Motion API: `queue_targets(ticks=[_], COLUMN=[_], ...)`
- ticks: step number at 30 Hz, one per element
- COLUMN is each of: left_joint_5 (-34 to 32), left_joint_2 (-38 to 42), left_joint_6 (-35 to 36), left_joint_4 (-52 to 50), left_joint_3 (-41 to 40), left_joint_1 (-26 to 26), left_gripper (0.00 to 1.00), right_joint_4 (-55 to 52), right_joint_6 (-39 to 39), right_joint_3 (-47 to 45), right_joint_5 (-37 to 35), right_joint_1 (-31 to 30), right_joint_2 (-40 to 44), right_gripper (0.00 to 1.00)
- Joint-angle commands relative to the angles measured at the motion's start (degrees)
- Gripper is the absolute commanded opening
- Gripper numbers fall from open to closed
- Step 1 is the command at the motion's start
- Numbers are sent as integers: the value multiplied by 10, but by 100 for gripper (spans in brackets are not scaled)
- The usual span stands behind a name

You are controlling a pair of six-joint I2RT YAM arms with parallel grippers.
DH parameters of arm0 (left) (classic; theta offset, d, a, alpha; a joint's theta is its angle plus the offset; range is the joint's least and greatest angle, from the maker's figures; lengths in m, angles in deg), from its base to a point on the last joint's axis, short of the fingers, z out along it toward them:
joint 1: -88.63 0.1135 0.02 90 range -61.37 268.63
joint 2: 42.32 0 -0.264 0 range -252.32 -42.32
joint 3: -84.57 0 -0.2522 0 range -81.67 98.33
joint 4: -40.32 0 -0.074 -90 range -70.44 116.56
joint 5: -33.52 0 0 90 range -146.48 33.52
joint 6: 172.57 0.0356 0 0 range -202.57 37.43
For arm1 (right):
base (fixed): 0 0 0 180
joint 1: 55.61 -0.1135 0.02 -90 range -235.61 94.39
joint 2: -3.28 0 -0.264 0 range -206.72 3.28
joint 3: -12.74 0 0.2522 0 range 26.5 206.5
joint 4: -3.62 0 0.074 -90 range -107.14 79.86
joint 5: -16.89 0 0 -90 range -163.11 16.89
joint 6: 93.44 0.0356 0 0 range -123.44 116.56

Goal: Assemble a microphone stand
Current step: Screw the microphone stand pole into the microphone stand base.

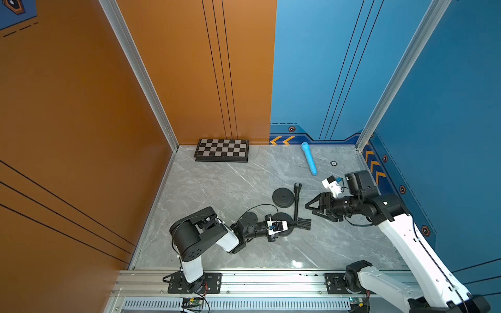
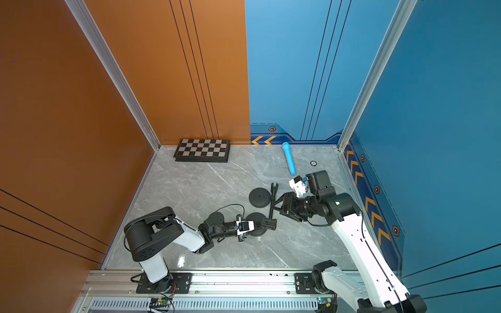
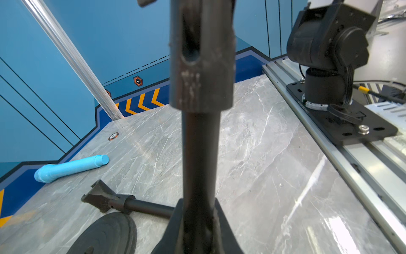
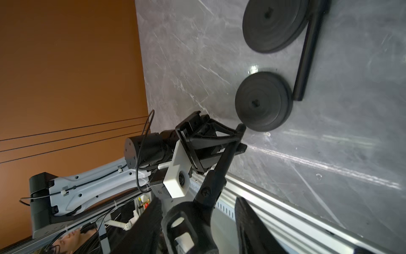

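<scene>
- At the far left of the table [image 1: 217, 189], a black-and-grey chessboard [image 1: 222, 150] lies flat against the orange back wall; its squares are plain.
- Your left pincer [image 4: 238, 137] is pressed together on the held pole [image 3: 201, 154], pinching it close to its thin lower tip. That tip sits just beside the near base [image 4: 261, 103].
- The held pole tilts up from that grip toward your right arm. Its thick, scuffed collar fills the middle of the left wrist view.
- The far base [image 1: 283, 197], a second round black disc, rests flat on the table behind the near one, apart from it.
- The lying pole [image 1: 296, 202] is flat on the table just beside both bases, with its forked clip end toward the back wall and its plain end beside the near base.
- The blue microphone [image 1: 309, 160] lies flat near the back wall, well apart from the stand parts.
- Your right pincer [image 1: 309, 208] is spread. In the right wrist view the held pole's clip end shows between its fingers; you cannot tell whether they touch.
- A round token [image 1: 333, 163] sits near the back right corner; its markings are too small to read.
- There is small print on the right arm's mounting plate [image 3: 318, 123], but it is too fine to read.
- Yellow chevrons [image 1: 375, 164] run along the foot of the blue right wall.
</scene>
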Motion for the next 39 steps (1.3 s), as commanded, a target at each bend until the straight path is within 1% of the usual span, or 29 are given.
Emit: queue_targets(ticks=[1,2,3,4,7,8,10,12,14,16,21,23,25,29,34,39], left_joint_5=[-3,-1,2,4,25,31,44,62,83,101,115,119,119,122,123,128], left_joint_2=[3,4,5,6,8,9,11,15,19,19,11,14,18,25,25,25], left_joint_6=[-111,-127,-141,-152,-167,-170,-176,-179,-178,-185,-190,-190,-189,-187,-184,-181], left_joint_4=[11,11,11,11,12,12,12,13,13,12,12,13,14,14,15,17], left_joint_3=[18,20,22,23,25,25,27,30,35,41,47,45,44,42,41,42], left_joint_1=[13,17,21,25,40,46,55,60,60,60,59,58,59,57,58,57], left_gripper=[1,1,0,0,0,0,0,1,1,1,2,2,3,4,4,5], right_joint_4=[48,62,89,123,268,323,395,417,428,453,531,540,544,583,598,612], right_joint_6=[-78,-115,-145,-157,-192,-204,-246,-312,-364,-382,-383,-388,-391,-374,-366,-363], right_joint_3=[-30,-41,-59,-86,-188,-223,-269,-285,-290,-295,-310,-310,-308,-320,-321,-324], right_joint_5=[-111,-129,-132,-130,-91,-72,-49,-44,-83,-129,-171,-178,-176,-175,-178,-182], right_joint_1=[16,13,8,3,-26,-42,-77,-121,-170,-202,-209,-209,-209,-210,-212,-214], right_joint_2=[76,100,127,152,228,249,272,273,261,242,211,197,181,155,131,124], right_gripper=[58,58,59,58,58,60,70,75,79,80,80,78,73,67,49,40])
